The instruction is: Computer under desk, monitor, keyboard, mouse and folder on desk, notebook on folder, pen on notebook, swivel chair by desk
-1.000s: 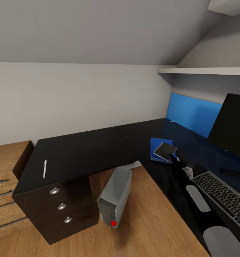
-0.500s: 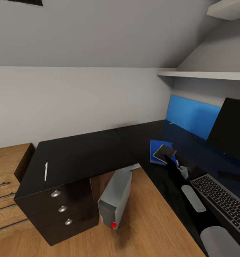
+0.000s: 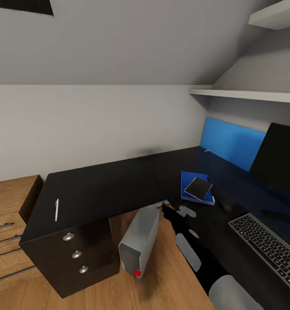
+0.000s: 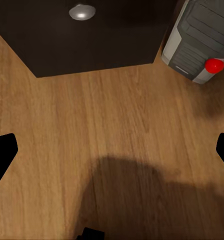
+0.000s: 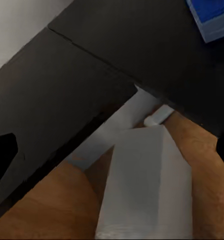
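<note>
On the black desk (image 3: 101, 189), left of frame, lies the pen (image 3: 56, 209): light, slippery; pinch its middle. Both grippers look open, empty.

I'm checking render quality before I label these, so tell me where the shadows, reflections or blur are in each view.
Head view: the glossy black desk mirrors the blue panel; the right arm looks smeared. Left wrist view: a broad soft shadow lies on the wood floor; the computer is sharp. Right wrist view: the computer's grey casing looks soft, edges slightly blurred.
</note>
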Tool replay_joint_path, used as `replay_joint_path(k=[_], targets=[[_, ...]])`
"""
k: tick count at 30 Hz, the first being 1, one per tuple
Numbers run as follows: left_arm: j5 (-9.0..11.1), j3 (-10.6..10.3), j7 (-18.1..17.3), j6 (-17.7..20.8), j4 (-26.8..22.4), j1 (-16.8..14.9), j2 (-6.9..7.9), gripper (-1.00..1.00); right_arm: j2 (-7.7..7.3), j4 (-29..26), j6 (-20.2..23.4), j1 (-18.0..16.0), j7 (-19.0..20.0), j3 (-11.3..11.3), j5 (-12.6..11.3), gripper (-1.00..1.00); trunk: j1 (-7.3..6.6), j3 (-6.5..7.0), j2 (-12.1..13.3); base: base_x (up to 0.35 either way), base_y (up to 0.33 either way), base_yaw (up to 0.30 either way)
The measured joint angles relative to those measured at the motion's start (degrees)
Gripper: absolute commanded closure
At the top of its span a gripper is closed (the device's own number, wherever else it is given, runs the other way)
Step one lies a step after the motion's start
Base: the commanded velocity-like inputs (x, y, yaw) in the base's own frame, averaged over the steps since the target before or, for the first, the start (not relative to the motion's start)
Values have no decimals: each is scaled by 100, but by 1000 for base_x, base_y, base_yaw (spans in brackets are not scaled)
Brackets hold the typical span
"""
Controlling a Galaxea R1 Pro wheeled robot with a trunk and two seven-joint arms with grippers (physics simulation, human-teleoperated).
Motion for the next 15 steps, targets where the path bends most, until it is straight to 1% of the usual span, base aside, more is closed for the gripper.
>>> replay_joint_path(k=[1, 3, 4, 7, 11, 12, 15], targets=[[0, 0, 0, 0, 0, 0, 0, -100, 160, 163, -24, 0, -243, 63, 278, -100, -22, 18, 40, 0, 0, 0], [0, 1, 0, 0, 0, 1, 0, -100, 300, 364, -69, -4, -415, 91, 464, -100, -66, 54, 120, 0, 0, 0], [0, 1, 0, 0, 0, 2, 0, -100, 400, 547, -168, -10, -522, 94, 575, -100, -88, 72, 161, 0, 0, 0], [0, 1, 1, 0, 0, 2, 0, -100, 479, 729, -443, -19, -618, 88, 684, -100, -154, 126, 281, 0, 0, 0], [0, 1, 2, 0, 0, 1, 0, -100, 538, 840, -939, -24, -682, 95, 735, -100, -242, 198, 441, 0, 0, 0], [-2, 1, 3, 0, 0, 1, 0, -100, 552, 865, -1177, -25, -704, 100, 747, -100, -242, 198, 443, 0, 0, 0], [-5, -2, 6, 0, 0, 1, 0, -100, 557, 885, -1365, -26, -740, 133, 773, -100, -242, 198, 443, 0, 0, 0]])
